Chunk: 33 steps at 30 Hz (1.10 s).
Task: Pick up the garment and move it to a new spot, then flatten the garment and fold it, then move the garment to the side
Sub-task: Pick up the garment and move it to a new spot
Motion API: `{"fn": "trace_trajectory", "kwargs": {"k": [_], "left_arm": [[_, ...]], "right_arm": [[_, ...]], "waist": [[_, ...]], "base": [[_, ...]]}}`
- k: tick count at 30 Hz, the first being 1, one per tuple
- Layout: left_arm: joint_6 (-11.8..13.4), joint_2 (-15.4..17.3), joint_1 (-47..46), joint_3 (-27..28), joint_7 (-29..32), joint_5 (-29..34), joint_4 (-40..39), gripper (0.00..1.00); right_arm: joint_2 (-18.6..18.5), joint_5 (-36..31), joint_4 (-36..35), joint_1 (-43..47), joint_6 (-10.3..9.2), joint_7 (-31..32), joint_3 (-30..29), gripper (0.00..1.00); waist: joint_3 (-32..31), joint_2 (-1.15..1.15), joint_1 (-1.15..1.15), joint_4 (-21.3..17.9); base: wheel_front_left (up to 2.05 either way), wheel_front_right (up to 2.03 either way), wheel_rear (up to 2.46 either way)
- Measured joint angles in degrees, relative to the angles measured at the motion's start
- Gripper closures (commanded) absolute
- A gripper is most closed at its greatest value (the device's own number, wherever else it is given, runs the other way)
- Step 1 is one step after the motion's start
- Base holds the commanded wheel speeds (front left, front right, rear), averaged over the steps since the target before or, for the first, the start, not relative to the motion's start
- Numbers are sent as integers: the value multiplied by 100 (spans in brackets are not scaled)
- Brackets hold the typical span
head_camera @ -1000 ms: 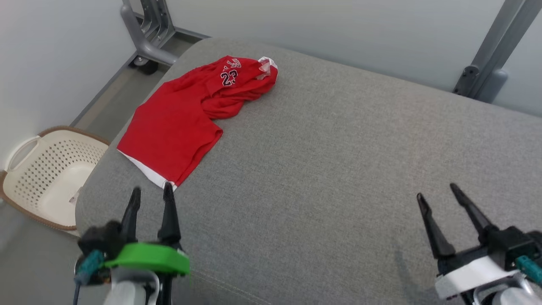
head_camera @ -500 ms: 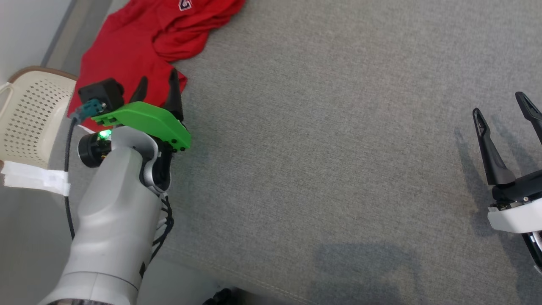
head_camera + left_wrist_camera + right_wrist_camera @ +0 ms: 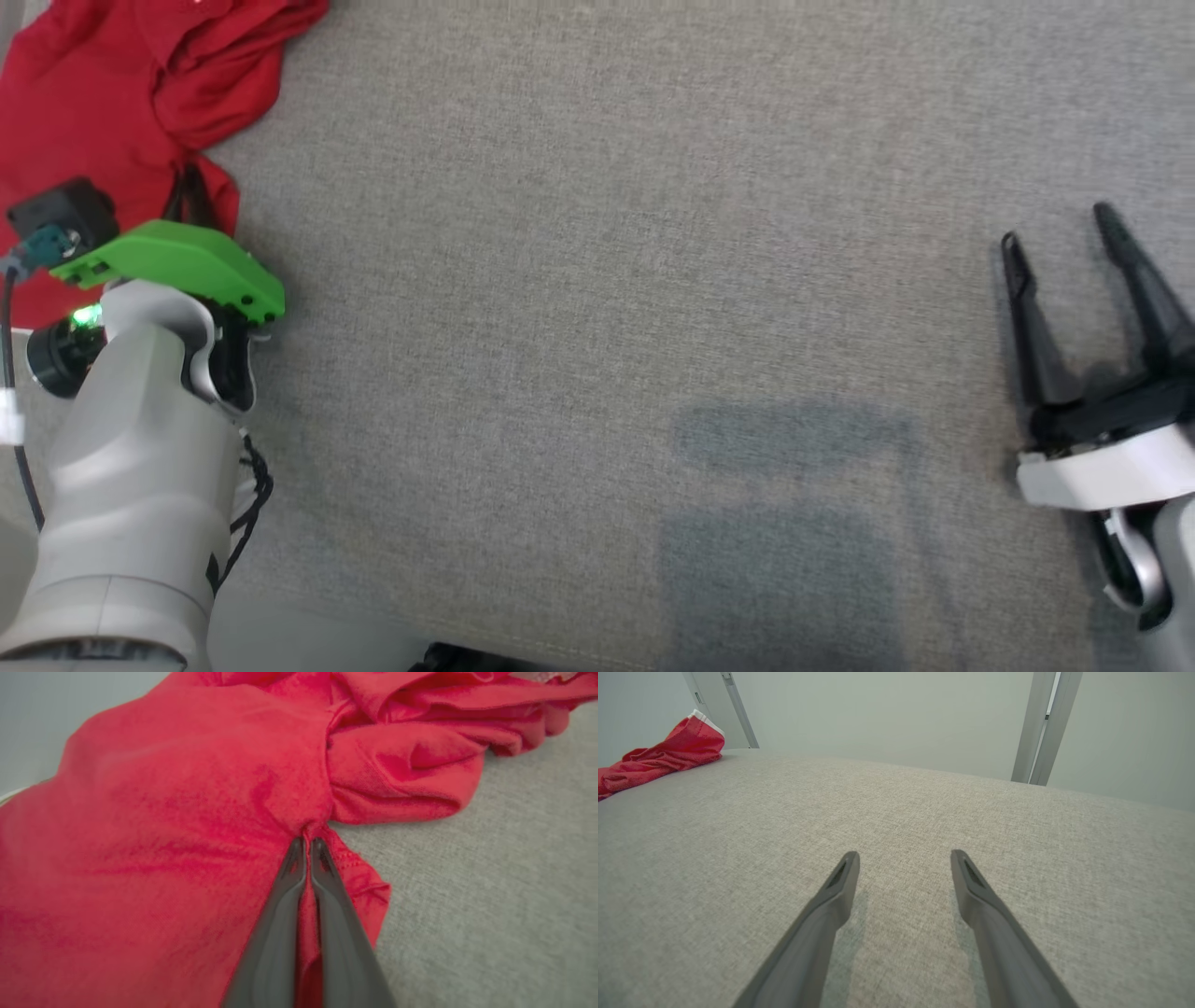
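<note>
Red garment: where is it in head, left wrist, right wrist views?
Head view: red garment in the top left corner.
Left wrist view: across the left and top, left gripper shut on a fold.
Right wrist view: small, at the upper left edge.
Shared landmark: the grey cushion under it.

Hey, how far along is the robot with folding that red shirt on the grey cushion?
Nothing is finished yet. In hand: the left gripper is shut on a pinch of the red garment, which lies bunched at the far left of the cushion. The right gripper hangs open over bare fabric. Left to do: carrying it to a new spot, flattening, folding and moving it aside.
</note>
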Motion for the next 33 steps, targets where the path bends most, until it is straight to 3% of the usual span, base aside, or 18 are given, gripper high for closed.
{"fn": "trace_trajectory", "kwargs": {"k": [7,14,19,23,28,33], "left_arm": [[-310,-111,436,-343,-160,289,-824,100],[-374,-386,1074,-921,296,446,-2739,100],[-159,-568,1736,-1461,1165,327,-4502,100],[100,-658,2035,-2062,1742,296,-5464,100],[388,-683,1965,-2803,2101,152,-5889,100],[804,-706,1263,-3762,2138,-583,-5773,100]], "right_arm": [[622,15,323,490,1,13,177,0],[1137,15,439,771,1,13,333,0],[1302,13,456,803,1,14,387,0],[1381,15,461,733,1,14,385,0],[1506,58,467,523,1,14,404,0],[1675,136,526,299,1,14,442,0]], "waist": [[-681,0,0,-192],[-1553,0,-1,-385],[-1953,0,-1,-760],[-2140,0,-1,-1153],[-2225,0,-1,-1715],[-2093,0,-1,-2477]], "base": [[0,0,0],[0,0,0],[0,0,0],[0,0,0],[0,0,0],[0,0,0]]}}
